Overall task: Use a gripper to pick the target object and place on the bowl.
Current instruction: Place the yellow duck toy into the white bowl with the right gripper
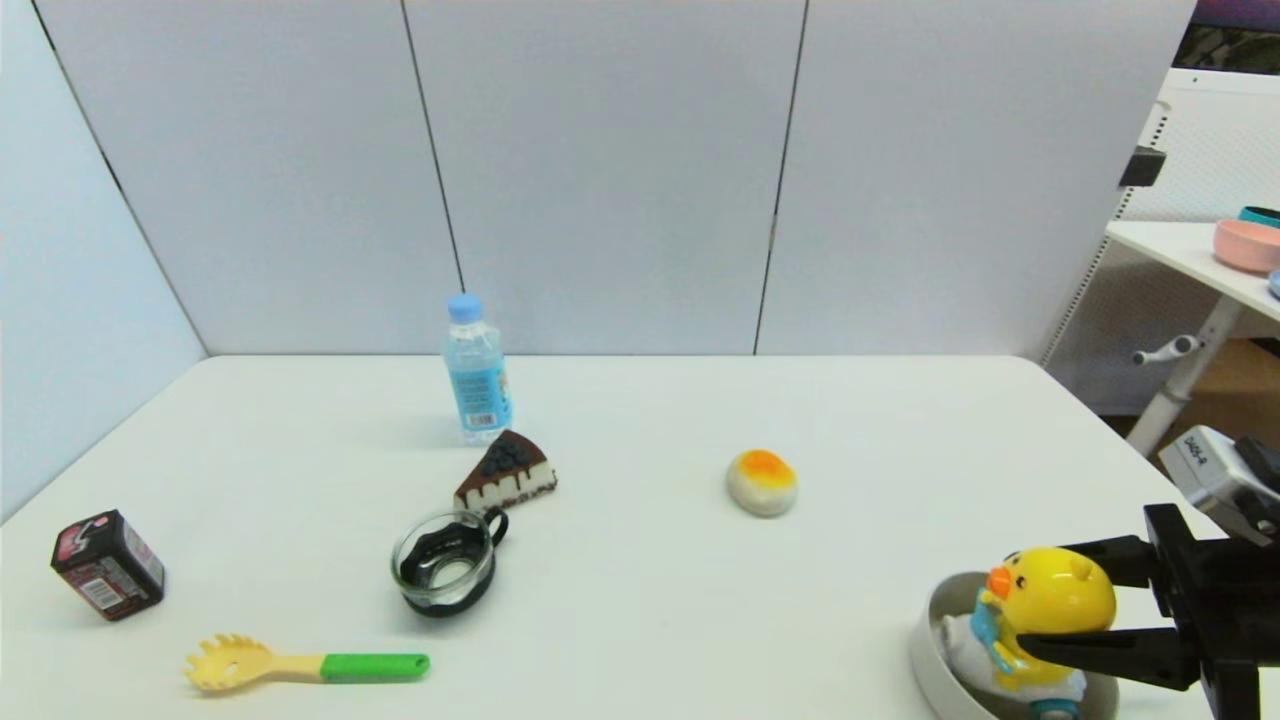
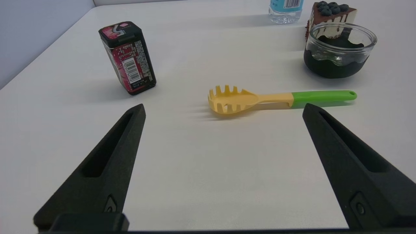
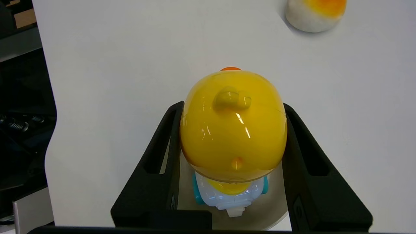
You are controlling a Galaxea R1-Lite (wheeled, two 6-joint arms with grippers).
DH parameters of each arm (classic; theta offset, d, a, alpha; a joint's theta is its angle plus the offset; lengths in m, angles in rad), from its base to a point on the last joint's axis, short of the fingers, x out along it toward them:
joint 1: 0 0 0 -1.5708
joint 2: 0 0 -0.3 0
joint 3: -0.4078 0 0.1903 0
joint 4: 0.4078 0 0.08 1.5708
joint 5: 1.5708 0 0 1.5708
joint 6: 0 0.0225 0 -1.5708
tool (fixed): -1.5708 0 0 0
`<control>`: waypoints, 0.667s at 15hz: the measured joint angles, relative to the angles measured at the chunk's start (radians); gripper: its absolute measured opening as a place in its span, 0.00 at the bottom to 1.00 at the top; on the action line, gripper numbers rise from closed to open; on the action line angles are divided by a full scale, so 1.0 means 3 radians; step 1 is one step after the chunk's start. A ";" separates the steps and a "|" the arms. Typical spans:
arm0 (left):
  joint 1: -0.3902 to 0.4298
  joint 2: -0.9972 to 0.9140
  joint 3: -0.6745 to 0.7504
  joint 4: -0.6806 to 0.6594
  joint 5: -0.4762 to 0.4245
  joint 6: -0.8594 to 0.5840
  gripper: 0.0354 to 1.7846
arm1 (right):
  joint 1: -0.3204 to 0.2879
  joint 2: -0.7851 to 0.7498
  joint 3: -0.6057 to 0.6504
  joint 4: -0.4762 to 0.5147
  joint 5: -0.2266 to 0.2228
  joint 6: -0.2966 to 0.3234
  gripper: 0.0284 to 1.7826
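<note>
Right end effector clenched on duck — held upright directly over bowl, base inside rim; left end effector released — idle.

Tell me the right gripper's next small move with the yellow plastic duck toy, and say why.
Probably open the right gripper and release. Its fingers clasp the glossy yellow plastic duck toy by the head, and the duck's white wheeled base already appears to sit inside the wide shallow grey-beige bowl, upright. Whether the base fully rests on the bowl floor is hard to tell, so a slight lowering first may be safer.
</note>
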 joint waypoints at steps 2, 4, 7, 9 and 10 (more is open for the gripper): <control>0.0000 0.0000 0.0000 -0.0001 0.0000 0.0001 0.96 | 0.0006 0.0035 0.0009 -0.0008 -0.0001 -0.0001 0.47; 0.0000 0.0000 0.0000 0.0000 0.0000 -0.0001 0.96 | 0.0009 0.0052 0.0026 -0.0013 0.0004 -0.0006 0.47; 0.0000 0.0000 0.0000 0.0000 0.0000 0.0000 0.96 | 0.0009 0.0062 0.0074 -0.0047 0.0005 -0.0009 0.47; 0.0000 0.0000 0.0000 0.0000 0.0000 0.0000 0.96 | 0.0008 0.0064 0.0107 -0.0080 0.0008 -0.0011 0.47; 0.0000 0.0000 0.0000 0.0000 0.0000 0.0000 0.96 | 0.0008 0.0064 0.0116 -0.0084 0.0010 -0.0009 0.47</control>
